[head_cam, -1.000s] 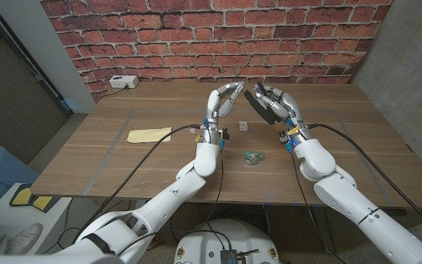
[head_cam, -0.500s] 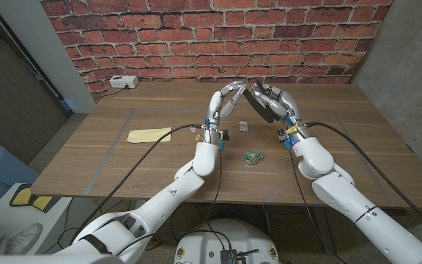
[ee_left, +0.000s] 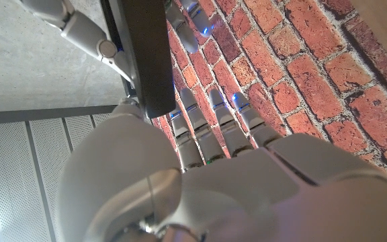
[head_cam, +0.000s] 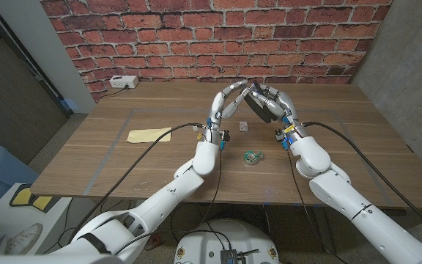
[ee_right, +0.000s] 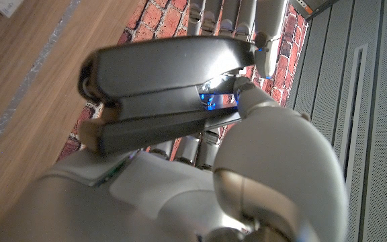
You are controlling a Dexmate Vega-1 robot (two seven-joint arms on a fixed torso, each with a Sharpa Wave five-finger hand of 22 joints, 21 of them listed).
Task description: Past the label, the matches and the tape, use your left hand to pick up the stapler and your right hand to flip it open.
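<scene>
Right robot hand (head_cam: 271, 103) grips the stapler (head_cam: 257, 106) above the worktop (head_cam: 160, 161); left robot hand (head_cam: 227, 101), fingers spread, touches its tip.

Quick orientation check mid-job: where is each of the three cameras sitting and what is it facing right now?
Head view: on the robot's head, looking down the table toward the brick wall; both arms, left hand, right hand holding the stapler.
Left wrist view: behind the left hand, facing the wall and stapler.
Right wrist view: behind the right hand, facing the stapler it holds.
Shared: all three show the stapler between the hands.
</scene>
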